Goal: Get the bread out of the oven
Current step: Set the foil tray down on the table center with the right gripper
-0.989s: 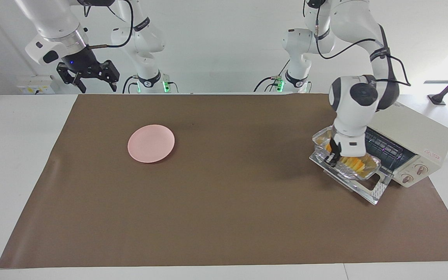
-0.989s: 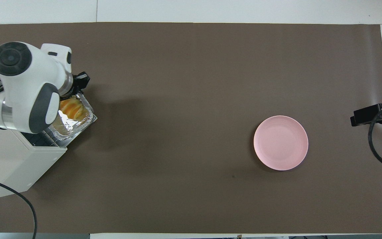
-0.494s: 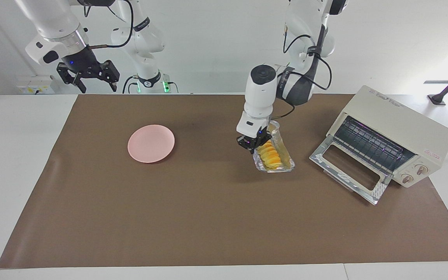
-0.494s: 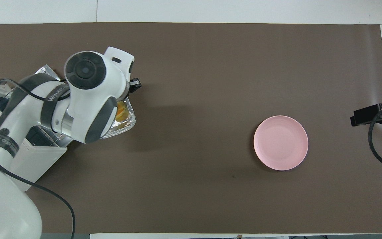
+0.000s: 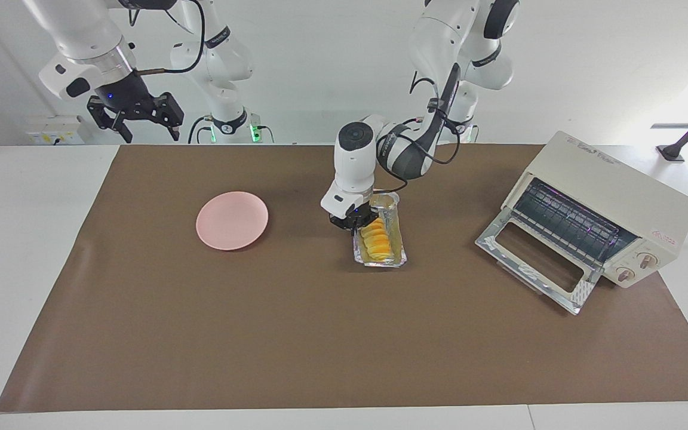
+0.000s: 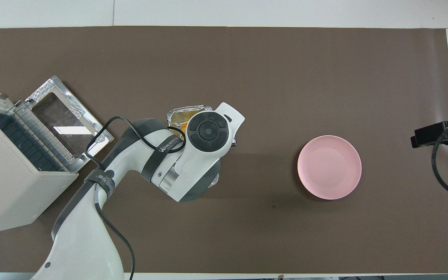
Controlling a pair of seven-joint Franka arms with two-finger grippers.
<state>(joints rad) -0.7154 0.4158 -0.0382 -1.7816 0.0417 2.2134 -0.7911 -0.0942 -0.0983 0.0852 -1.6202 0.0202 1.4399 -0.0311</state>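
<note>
Your left gripper (image 5: 353, 222) is down at the middle of the brown mat (image 5: 320, 334), its jaws clamped on the edge of the foil tray (image 5: 393, 258) at the side toward the plate. Whether the tray rests on the mat or hangs just above it, you cannot tell from here. The bread (image 5: 375, 239) lies in that tray, golden and ridged, running lengthwise along it. From above, your left arm covers most of it; only the tray's corner (image 6: 185, 111) and a sliver of the loaf (image 6: 182, 125) peek out past the wrist.

The oven (image 5: 613, 203) sits at the left arm's end of the table, well apart from the tray, door (image 5: 535, 266) dropped flat, wire rack (image 5: 568, 221) bare. The pink plate (image 5: 232, 220) lies on the mat toward the right arm's end, about level with the tray.

Your right gripper (image 5: 135, 116) waits high over the table's edge by its own base, fingers spread and holding nothing.
</note>
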